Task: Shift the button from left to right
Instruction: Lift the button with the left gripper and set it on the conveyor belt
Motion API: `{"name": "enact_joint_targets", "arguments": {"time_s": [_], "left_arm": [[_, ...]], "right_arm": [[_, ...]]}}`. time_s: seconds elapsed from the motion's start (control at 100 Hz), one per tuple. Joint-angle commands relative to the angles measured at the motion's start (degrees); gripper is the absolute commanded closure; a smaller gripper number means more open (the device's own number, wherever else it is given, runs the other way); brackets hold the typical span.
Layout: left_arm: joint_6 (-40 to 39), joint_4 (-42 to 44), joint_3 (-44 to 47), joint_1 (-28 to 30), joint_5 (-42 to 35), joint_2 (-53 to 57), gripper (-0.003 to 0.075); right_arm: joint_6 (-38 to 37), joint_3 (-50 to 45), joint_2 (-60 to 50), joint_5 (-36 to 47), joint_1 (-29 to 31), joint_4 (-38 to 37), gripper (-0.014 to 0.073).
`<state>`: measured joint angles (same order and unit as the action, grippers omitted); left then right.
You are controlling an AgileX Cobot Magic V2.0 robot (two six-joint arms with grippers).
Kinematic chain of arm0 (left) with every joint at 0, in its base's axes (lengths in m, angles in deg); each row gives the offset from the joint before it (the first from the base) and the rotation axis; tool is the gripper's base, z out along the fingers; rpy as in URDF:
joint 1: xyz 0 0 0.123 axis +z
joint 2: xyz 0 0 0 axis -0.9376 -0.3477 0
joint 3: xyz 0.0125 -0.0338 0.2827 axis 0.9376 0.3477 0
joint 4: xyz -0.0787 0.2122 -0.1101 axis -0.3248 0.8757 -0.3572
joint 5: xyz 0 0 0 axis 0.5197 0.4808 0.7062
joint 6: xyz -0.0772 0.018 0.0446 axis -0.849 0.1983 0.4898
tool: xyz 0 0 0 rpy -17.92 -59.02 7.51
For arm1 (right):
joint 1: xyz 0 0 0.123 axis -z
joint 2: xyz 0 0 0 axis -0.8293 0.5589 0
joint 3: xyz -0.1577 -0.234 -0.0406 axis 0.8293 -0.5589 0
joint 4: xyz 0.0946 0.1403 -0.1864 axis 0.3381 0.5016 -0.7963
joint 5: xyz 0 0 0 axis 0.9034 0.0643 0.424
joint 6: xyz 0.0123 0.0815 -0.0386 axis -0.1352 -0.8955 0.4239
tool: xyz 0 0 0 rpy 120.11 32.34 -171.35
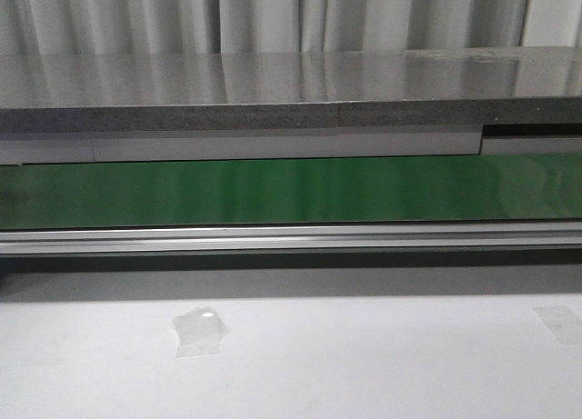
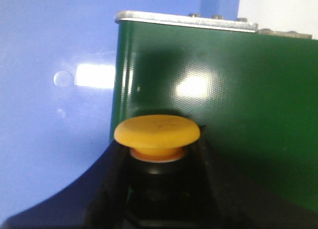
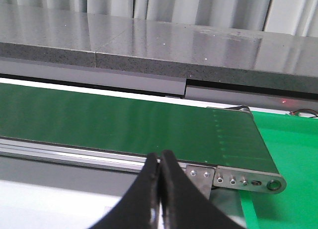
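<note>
In the left wrist view the button (image 2: 157, 134), with its orange-yellow mushroom cap and black body, sits between the two black fingers of my left gripper (image 2: 158, 187), which is shut on it. It is held over the end of the green conveyor belt (image 2: 218, 110), with a blue surface (image 2: 54, 80) beside it. My right gripper (image 3: 160, 162) is shut and empty, its tips together near the front rail at the belt's other end (image 3: 149, 122). Neither gripper nor the button shows in the front view, where the belt (image 1: 291, 190) runs across.
A grey stone shelf (image 1: 291, 87) runs behind the belt. A white table (image 1: 364, 364) in front carries tape patches (image 1: 200, 331). A bright green surface (image 3: 293, 154) lies beyond the belt's end plate (image 3: 243, 179).
</note>
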<state>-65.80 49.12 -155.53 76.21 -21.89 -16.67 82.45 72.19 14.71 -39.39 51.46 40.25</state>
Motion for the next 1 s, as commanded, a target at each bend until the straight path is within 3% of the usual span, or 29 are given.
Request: {"name": "enact_joint_targets", "arguments": {"time_s": [0.0,0.19,0.31,0.62,0.75,0.99], "left_arm": [[0.0,0.0,-1.7,-0.3,-0.3,3.3,0.058],[0.0,0.3,-1.7,-0.3,-0.1,3.3,0.025],[0.0,0.3,-1.7,-0.3,0.1,3.4,0.0114],[0.0,0.0,1.5,-0.3,-2.6,12.8,0.0099],[0.0,-0.9,8.4,-0.3,-10.7,22.2,0.0099],[0.0,-2.5,29.2,-0.5,-31.2,46.8,0.0099]], "right_arm": [[0.2,0.9,-0.4,4.6,0.2,-0.6,0.0659],[0.2,0.9,-0.4,4.6,0.2,-0.6,0.0659],[0.2,0.9,-0.4,4.6,0.2,-0.6,0.0659],[0.2,0.9,-0.4,4.6,0.2,-0.6,0.0659],[0.2,0.9,-0.4,4.6,0.2,-0.6,0.0659],[0.2,0.9,-0.4,4.6,0.2,-0.6,0.0659]]}}
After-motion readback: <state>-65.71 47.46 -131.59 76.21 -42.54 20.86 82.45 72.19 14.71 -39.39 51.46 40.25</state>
